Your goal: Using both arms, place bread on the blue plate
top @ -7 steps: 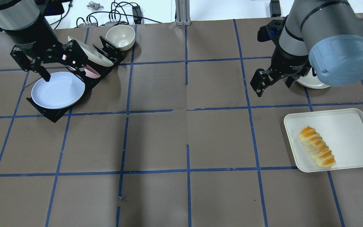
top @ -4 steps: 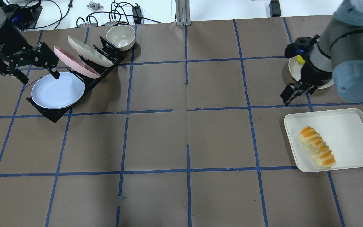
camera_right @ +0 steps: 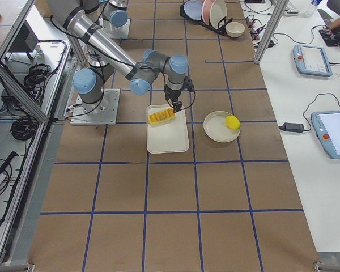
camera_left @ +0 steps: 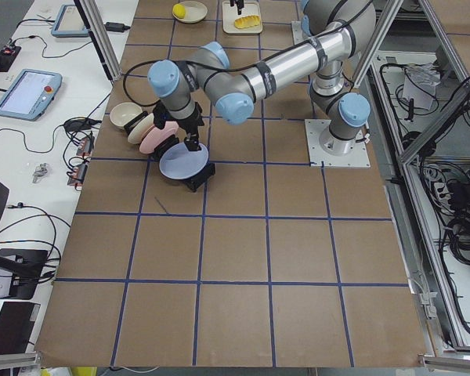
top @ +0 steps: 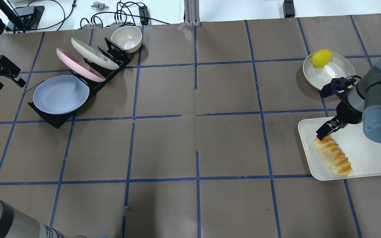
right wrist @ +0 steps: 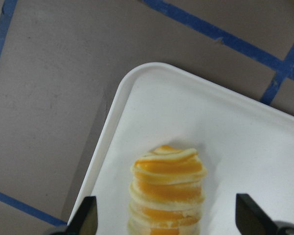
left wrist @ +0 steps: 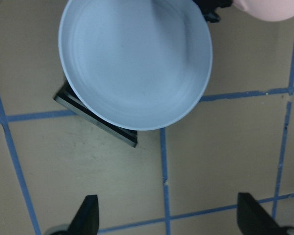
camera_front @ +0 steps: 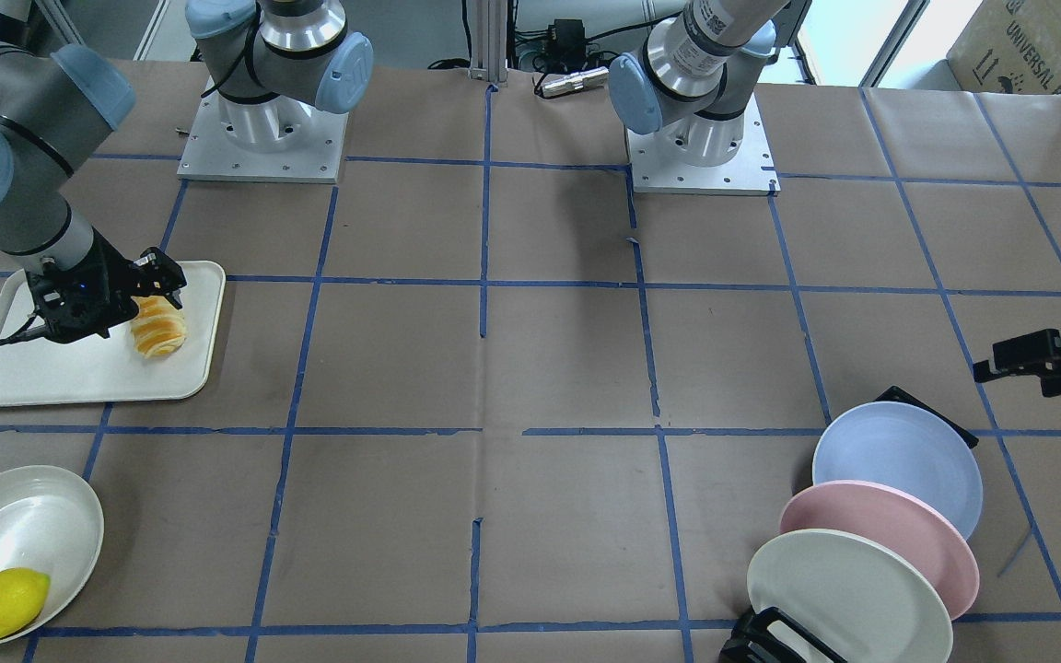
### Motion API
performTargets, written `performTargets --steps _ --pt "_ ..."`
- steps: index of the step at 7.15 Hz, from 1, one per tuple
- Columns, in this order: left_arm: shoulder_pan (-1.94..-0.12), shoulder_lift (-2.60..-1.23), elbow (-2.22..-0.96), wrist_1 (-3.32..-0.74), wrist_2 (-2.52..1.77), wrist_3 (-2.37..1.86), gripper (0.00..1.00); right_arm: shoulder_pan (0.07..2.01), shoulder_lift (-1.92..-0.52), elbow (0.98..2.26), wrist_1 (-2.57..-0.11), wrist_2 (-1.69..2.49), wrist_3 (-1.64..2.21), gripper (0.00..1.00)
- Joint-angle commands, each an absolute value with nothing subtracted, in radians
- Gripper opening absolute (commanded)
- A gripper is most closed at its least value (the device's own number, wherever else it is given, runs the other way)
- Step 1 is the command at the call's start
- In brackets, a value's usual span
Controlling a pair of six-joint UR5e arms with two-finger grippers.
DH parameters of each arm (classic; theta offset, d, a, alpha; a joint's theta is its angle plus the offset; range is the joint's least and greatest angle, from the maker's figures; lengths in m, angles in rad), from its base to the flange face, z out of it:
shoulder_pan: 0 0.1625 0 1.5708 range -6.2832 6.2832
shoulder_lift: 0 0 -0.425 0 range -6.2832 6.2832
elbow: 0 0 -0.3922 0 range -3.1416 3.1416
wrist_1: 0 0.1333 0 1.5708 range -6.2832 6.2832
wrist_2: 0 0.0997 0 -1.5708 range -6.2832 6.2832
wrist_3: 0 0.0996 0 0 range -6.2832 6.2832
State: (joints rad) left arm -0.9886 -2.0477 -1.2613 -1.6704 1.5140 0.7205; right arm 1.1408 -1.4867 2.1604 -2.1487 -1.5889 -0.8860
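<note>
I have the right gripper (top: 324, 132) low over the white rectangular plastic tray (top: 370, 150), fingers spread wide. The bread (top: 332, 156), a ridged toy loaf striped orange and pale yellow, lies on that tray close to its inner rim. My right wrist camera shows the two fingertips on either side of the loaf's width, but over its end and not its middle.

That is my first worry. If I close here, I judge that the long loaf will hang from one end and could swing or twist out once lifted. The ridges may also let it slip. The fingertip nearest the rim has little room, so it could catch the rim and shove the tray.

The left gripper (top: 9, 82) is also spread wide and holds nothing. It hangs beside the black slotted plate rack (top: 53, 120), apart from the round pale blue plate (top: 61, 94). That plate sits tilted in the rack's front slot, with the round pink plate (top: 78, 64) just behind it.

My second worry is a poor bite on the blue plate's thin rim. It could drag the rack or knock the pink plate. I also judge that a loaf set down on a tilted plate would slide off.
</note>
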Motion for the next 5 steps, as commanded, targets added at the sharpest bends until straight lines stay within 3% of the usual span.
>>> performTargets --steps 1,5 --pt "-0.965 -2.216 -1.145 -1.637 1.485 0.820 1.00 1.131 -1.447 2.219 -2.251 -1.594 -0.888 0.98" --pt "-0.977 -2.318 -1.146 -1.580 1.376 0.819 0.98 1.098 -1.413 2.220 -2.286 -1.592 -0.888 0.98"
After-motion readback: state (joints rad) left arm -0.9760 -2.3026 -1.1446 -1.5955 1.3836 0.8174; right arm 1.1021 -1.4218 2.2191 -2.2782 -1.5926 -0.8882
